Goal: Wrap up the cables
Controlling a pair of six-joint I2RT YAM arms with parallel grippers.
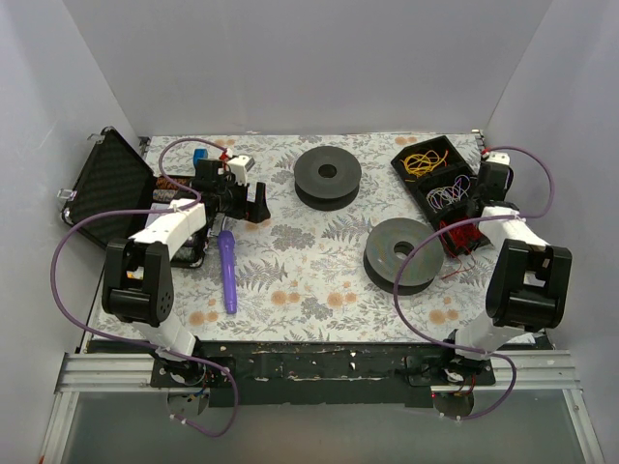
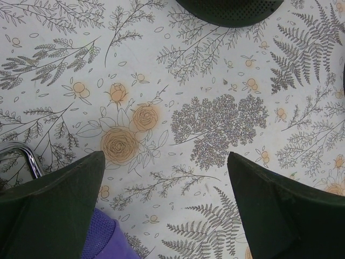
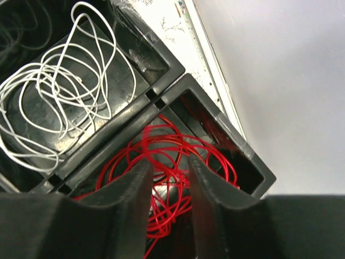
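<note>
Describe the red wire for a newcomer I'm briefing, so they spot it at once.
Find the black tray at the far right of the table. The red wire fills its nearest compartment, beneath the right gripper. Neighbouring compartments hold white wire and yellow wire.

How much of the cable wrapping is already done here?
Done: nothing visible; the far spool and near spool look bare. In hand: the right hand, closing, straddles the red wire lying in its tray compartment. Remaining: gripping, lifting out and winding it. The left hand hovers open, empty.

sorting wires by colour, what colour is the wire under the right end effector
Red; the wire shows best in the right wrist view.
</note>
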